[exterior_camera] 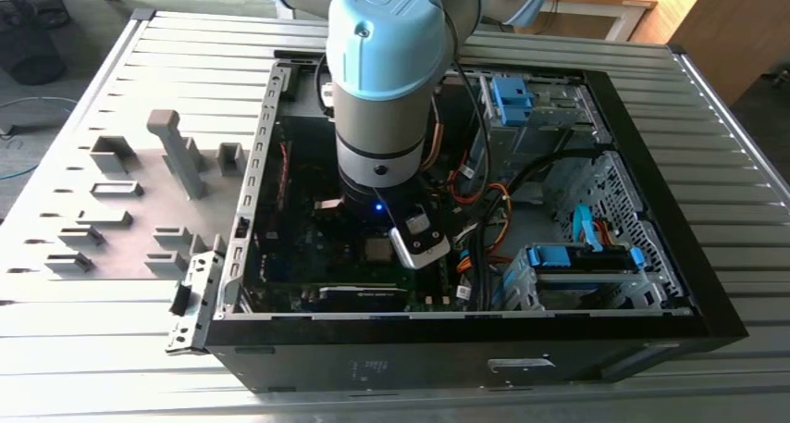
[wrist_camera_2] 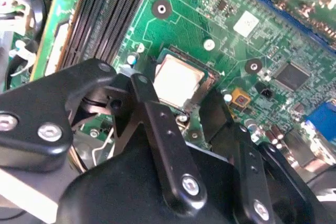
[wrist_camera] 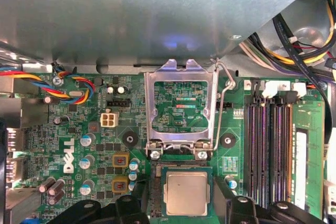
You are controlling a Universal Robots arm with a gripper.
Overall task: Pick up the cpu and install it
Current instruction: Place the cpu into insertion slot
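Observation:
The cpu [wrist_camera: 188, 193] is a small square chip with a silver-grey top. It lies flat in the socket of the green motherboard [wrist_camera: 94, 129], and in the second wrist view the cpu [wrist_camera_2: 177, 81] looks level there too. My gripper [wrist_camera: 181, 196] hovers right over it, open. The black fingers [wrist_camera_2: 143, 92] stand on either side of the chip, and a strip of socket shows between one finger and the chip's edge. In the exterior view the gripper [exterior_camera: 370, 240] reaches down into the open computer case [exterior_camera: 469, 344].
The socket's metal load plate [wrist_camera: 181, 103] is swung up, its wire lever [wrist_camera: 223, 103] raised beside it. Memory slots [wrist_camera: 268, 150] run close along one side, capacitors and coloured cables [wrist_camera: 31, 82] along the other. Grey holder frames [exterior_camera: 117, 187] sit outside the case, on the exterior view's left.

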